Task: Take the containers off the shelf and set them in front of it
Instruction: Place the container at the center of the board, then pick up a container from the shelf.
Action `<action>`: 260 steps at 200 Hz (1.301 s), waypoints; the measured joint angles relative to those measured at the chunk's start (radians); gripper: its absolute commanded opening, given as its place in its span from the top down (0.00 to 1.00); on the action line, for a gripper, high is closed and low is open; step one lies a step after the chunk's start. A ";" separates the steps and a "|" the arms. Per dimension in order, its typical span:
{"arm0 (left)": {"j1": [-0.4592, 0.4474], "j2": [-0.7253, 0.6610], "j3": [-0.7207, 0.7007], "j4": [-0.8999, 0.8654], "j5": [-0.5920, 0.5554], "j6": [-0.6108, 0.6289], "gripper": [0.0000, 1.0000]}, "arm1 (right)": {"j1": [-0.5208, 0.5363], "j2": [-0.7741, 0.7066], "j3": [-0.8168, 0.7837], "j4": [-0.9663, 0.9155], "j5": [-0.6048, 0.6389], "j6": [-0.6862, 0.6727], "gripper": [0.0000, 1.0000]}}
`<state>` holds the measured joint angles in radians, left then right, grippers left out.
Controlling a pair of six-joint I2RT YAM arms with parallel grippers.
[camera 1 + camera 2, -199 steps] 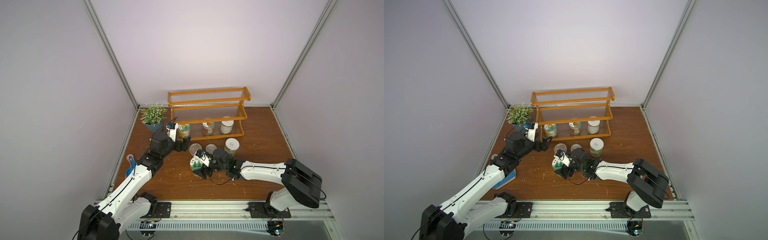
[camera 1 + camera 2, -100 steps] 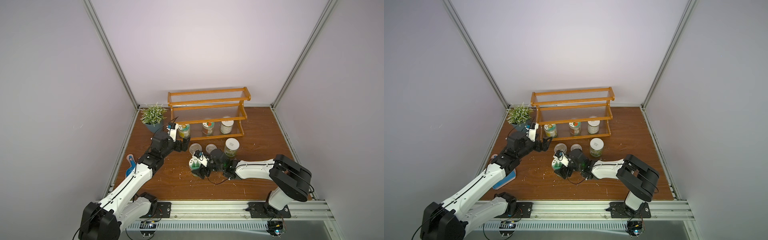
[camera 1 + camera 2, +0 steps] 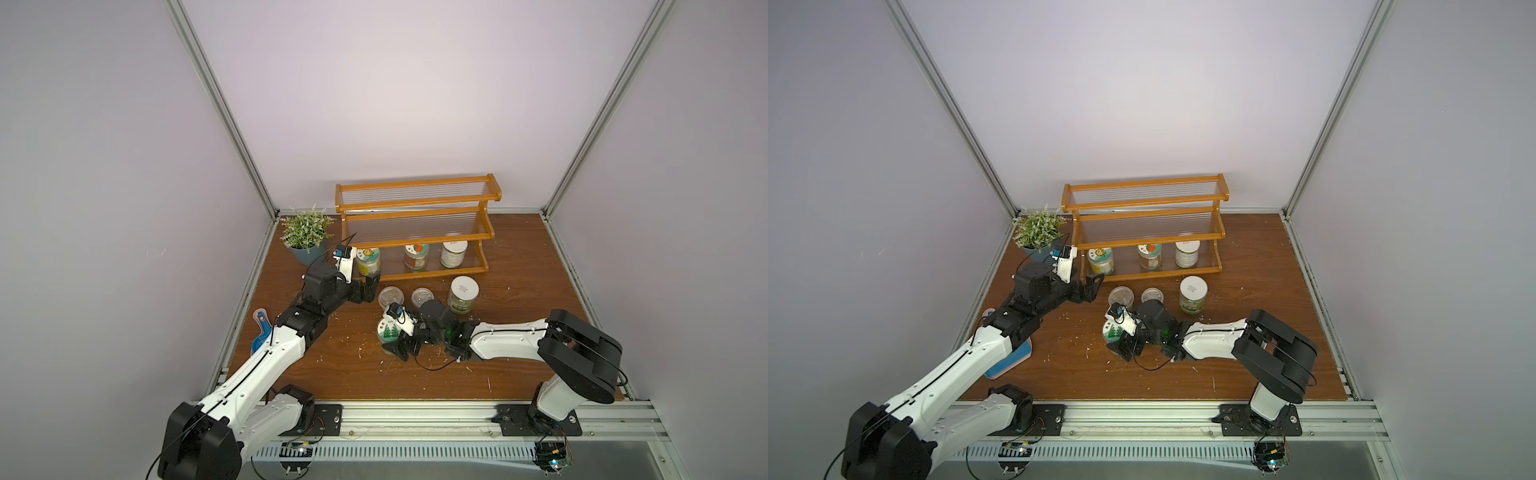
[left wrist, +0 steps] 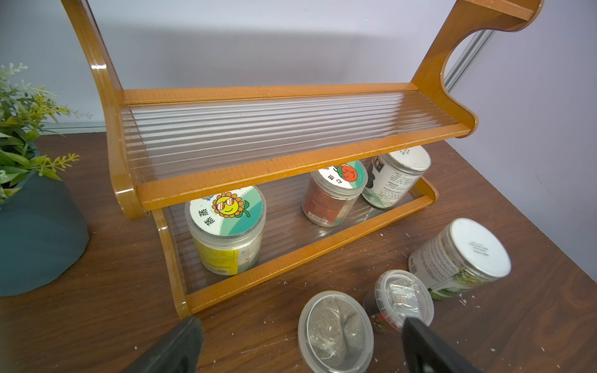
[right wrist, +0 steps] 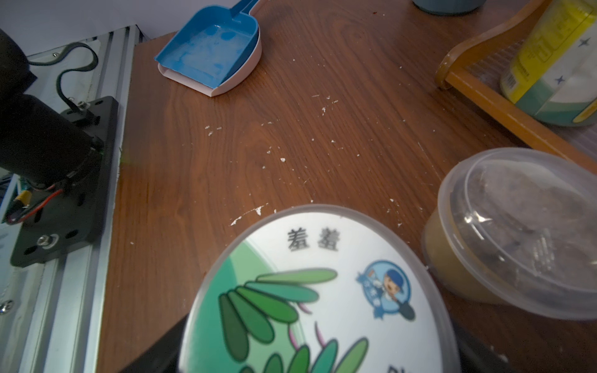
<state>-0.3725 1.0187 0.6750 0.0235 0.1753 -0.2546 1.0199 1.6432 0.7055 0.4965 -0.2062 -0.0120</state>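
Desk (image 3: pixel 540 282) seen from above, robot base at 6 o'clock; shelf (image 3: pixel 417 240) at 12 o'clock, its two upper tiers bare. Left arm (image 3: pixel 274 353) enters from 7 o'clock, right arm (image 3: pixel 507 345) from 3 o'clock.

On the bottom tier we count three containers, from 9 to 3 o'clock: sunflower-lid jar (image 4: pixel 226 226), tomato-lid jar (image 4: pixel 332 197), shelf white-lid jar (image 4: pixel 394 181). The left jaws stand wide apart and hold nothing, high at 6 o'clock of the sunflower-lid jar.

In front of the shelf stand the desk white-lid jar (image 3: pixel 462 295) and the leaf-lid jar (image 5: pixel 316 300). The right jaws flank the latter, which is upright on the desk, but we cannot tell whether they grip it or stand clear. Smallest are the large cup (image 3: pixel 390 296), at 12 o'clock of the leaf-lid jar, and the small cup (image 3: pixel 422 296) at 3 o'clock of the large one.

We judge two steps in hand: a release on the right and a pick on the left. For the release, we would spread the jaws fully before any retreat, then draw back toward 3 o'clock, since the large cup sits near. For the pick, we would bring the jaws below the middle tier's front rail and centre them on the jar's body under its lid. We would then close, lift only enough to clear the bottom rail, and pull toward 6 o'clock.
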 measured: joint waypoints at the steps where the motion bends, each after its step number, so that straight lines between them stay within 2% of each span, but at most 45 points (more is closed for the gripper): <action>1: 0.000 0.000 0.000 0.000 0.000 0.000 0.00 | 0.000 0.000 0.000 0.000 0.000 0.000 0.01; 70: 0.001 0.006 0.000 0.000 0.004 0.000 0.00 | 0.002 -0.100 0.000 -0.062 0.042 -0.011 0.01; 136: 0.008 0.006 0.007 -0.002 0.004 0.000 0.00 | -0.003 -0.318 0.018 -0.313 0.045 -0.032 0.01; 162: 0.011 0.006 0.014 -0.005 0.004 0.000 0.00 | -0.061 -0.365 0.049 -0.348 0.052 -0.034 0.01; 205: 0.016 0.001 0.021 -0.028 0.003 0.001 0.00 | -0.248 -0.372 0.077 -0.301 0.078 0.002 0.01; 260: 0.054 -0.037 0.037 -0.060 0.004 0.002 0.01 | -0.255 -0.200 0.202 -0.226 0.068 0.013 0.01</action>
<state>-0.3187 0.9817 0.7116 -0.0364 0.1791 -0.2531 0.7647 1.4437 0.9073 0.2703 -0.1383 0.0010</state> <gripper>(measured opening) 0.995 0.990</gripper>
